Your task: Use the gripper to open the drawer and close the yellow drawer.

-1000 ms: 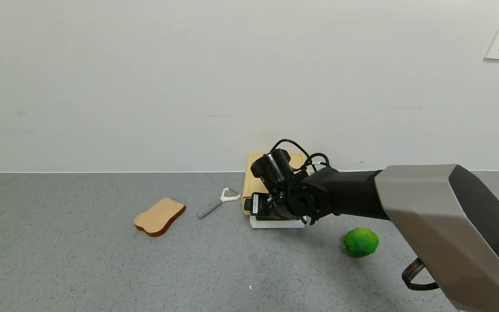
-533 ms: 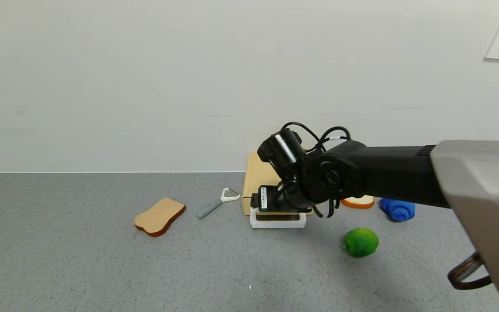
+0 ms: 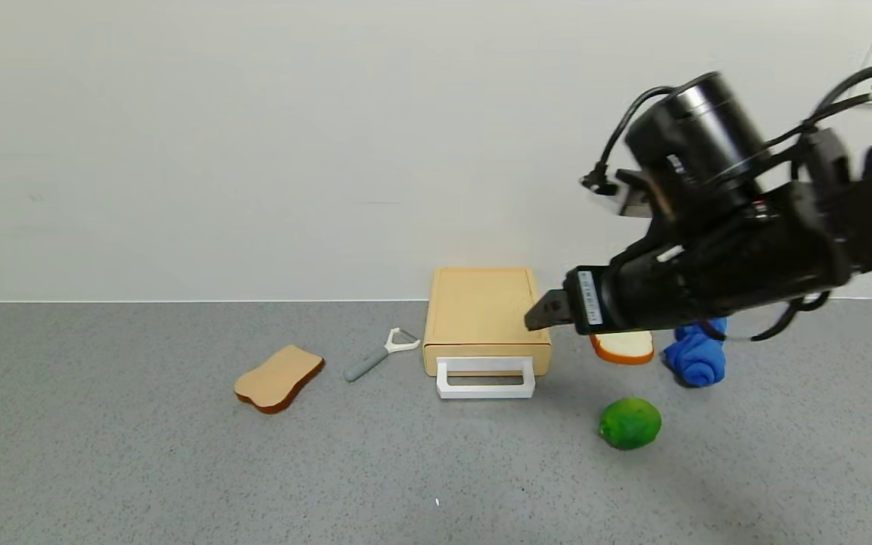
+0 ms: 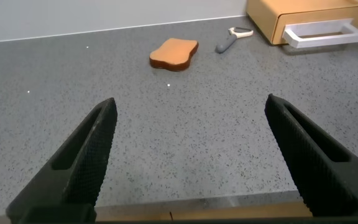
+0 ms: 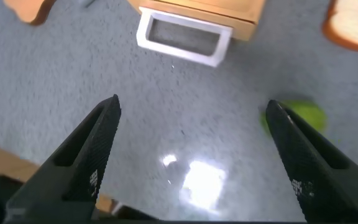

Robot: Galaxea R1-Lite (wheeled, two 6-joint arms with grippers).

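The drawer (image 3: 481, 314) is a pale yellow-tan box against the back wall, and its tray looks pushed in. Its white loop handle (image 3: 485, 378) faces forward. My right gripper (image 3: 542, 316) hangs in the air above and to the right of the drawer, open and holding nothing. The right wrist view shows its open gripper (image 5: 192, 102) over bare countertop, with the handle (image 5: 182, 37) farther off. My left gripper (image 4: 190, 101) stays open well above table height, far from the drawer (image 4: 303, 9).
A tan bread slice (image 3: 278, 377) and a grey peeler (image 3: 379, 354) lie left of the drawer. Right of it are a second bread slice (image 3: 624, 347), a blue cloth (image 3: 697, 356) and a green lime (image 3: 630, 424). The wall stands close behind.
My right gripper has left the drawer's handle and risen up and to the right. The drawer is now mostly uncovered, the second bread slice and the blue cloth only partly.
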